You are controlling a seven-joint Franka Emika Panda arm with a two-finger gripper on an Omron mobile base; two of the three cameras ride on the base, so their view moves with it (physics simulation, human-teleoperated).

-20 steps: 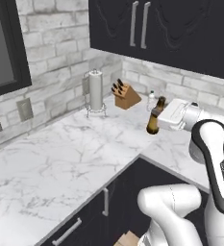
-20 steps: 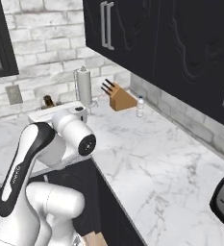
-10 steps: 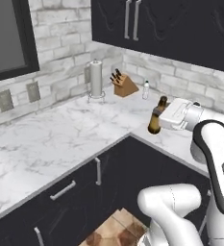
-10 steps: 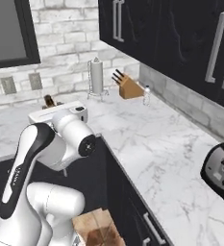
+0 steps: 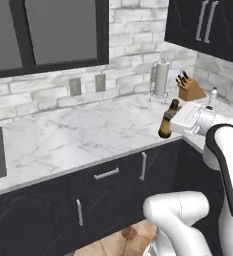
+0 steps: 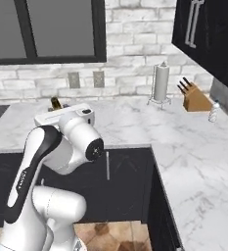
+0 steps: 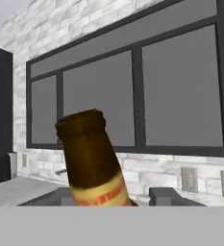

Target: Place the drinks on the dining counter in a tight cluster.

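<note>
brown glass bottle [image 7: 93, 161] clamped in the claw [image 5: 169, 125], neck rising between the two dark fingertips [image 7: 162, 196] in the hand view, leaning slightly left there. held aloft over the near edge of the l-shaped marble worktop [image 5: 73, 135], not resting on it, in front of the white wrist. claw clenched on the bottle high up near the neck, around the neck label. glass, so stiff and hard, smooth and likely slippery under the pads; probably fairly heavy for its size and breakable if knocked against stone. grip high near the neck: weight hanging below the fingers. tilt worth watching, could swing during a drive. clear water bottle [image 6: 213, 112] with pale cap standing far right on the worktop, just right of the knife block [image 6: 194, 97], well apart from the claw. paper-towel roll [image 5: 160, 79] upright against the brick wall, left of the block. light plastic there, likely squashy, best taken around the middle. dining counter not to be made out from here; judged mid-carry, setting down gently called for.
</note>
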